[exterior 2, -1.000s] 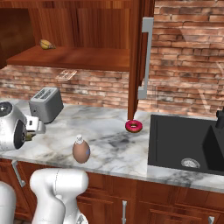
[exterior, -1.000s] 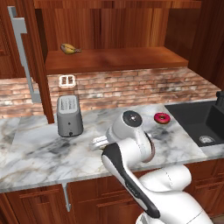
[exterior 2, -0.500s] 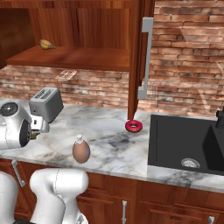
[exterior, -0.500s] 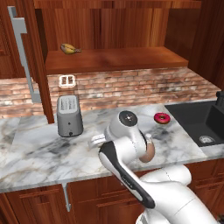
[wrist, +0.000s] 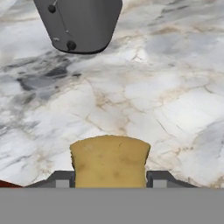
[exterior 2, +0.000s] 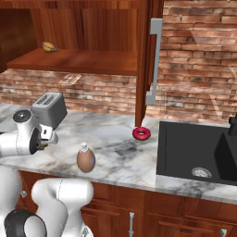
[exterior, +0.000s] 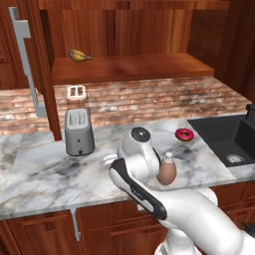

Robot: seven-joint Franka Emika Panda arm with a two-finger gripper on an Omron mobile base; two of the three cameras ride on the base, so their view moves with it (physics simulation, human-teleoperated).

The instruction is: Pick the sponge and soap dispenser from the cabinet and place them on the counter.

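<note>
1. The two-finger gripper [wrist: 109, 181] on the white arm is gripping the small flat yellow sponge [wrist: 110, 161] between its two dark fingers [wrist: 61, 179], partly closed with a finger pressing each side of the block.
2. In the hand view the sponge is hanging above the white-and-grey veined marble counter [wrist: 175, 87], with the veined slab showing all around it; whether it is touching the slab I cannot tell.
3. The grey metal toaster [wrist: 78, 24] is sitting on the counter ahead of the sponge, near but apart from it.
4. In the left base view the arm's hand is reaching low over the counter [exterior: 40, 174] in front of the toaster [exterior: 78, 131], and the arm's own body is hiding the gripper there.
5. The tan-brown egg-shaped soap dispenser [exterior 2: 86, 159] with its pale pump nozzle is standing upright on the counter [exterior 2: 125, 152], near the front edge, well apart from the toaster [exterior 2: 50, 109].
6. The red ring-shaped doughnut [exterior 2: 141, 134] is lying on the counter beside the black sink basin [exterior 2: 194, 152].
7. The dark reddish-brown wooden cabinet [exterior: 129, 67] is standing open above the brick wall, its door with a long grey bar handle [exterior 2: 155, 60] swung out.
8. A curved yellow-brown banana [exterior: 79, 55] is lying at the left end of the cabinet shelf.
</note>
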